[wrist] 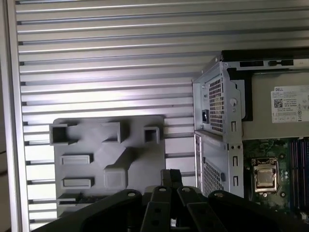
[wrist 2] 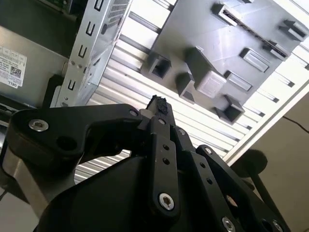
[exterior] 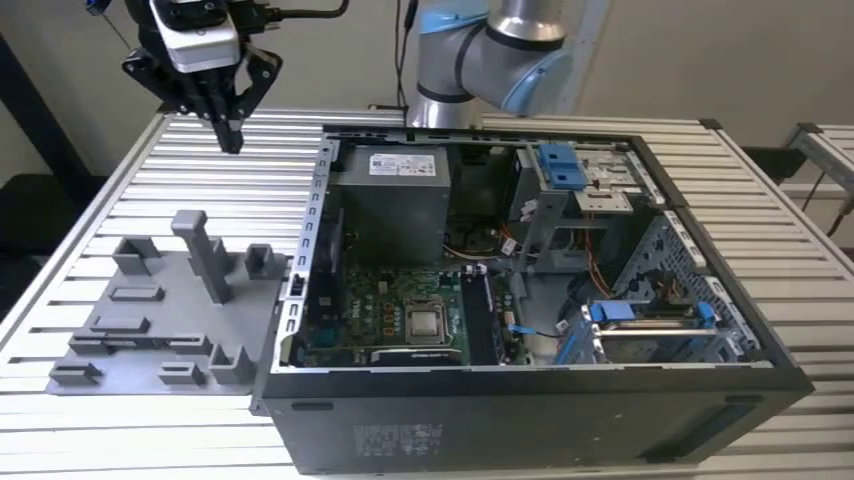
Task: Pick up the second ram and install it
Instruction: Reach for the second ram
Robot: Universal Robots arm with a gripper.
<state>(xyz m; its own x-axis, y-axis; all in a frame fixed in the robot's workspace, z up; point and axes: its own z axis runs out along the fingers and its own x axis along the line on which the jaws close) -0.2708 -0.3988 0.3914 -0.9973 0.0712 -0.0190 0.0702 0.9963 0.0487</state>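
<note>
You are looking at the gripper (exterior: 231,138) hanging high over the slatted table (exterior: 107,200), toward the exterior view's left; its claw is pinched fully together, the fingertips (wrist 2: 158,103) meeting in a point and gripping nothing that you can make out. It is pointing straight down at bare slats, close by the grey tray (exterior: 147,330) and just outside the wall of the open computer case (exterior: 534,410).

The tray is lying flat on the table beside the case, its upright posts standing; in both wrist views it is sitting beneath the claw (wrist: 170,177), and its slots (wrist: 76,159) are showing plain grey.

Inside the case the green motherboard (exterior: 387,300) is facing up, with the square silver processor (exterior: 427,323) near its middle and the grey power supply (exterior: 387,200) beyond it. The second ram (wrist: 300,164) is appearing as one of the long blue strips running alongside the processor (wrist: 264,177) in the first wrist view, on the motherboard and far from the claw; you cannot tell from these views which strip it is, or how fully it is seated.

The arm (exterior: 494,50) is rising behind the case.
</note>
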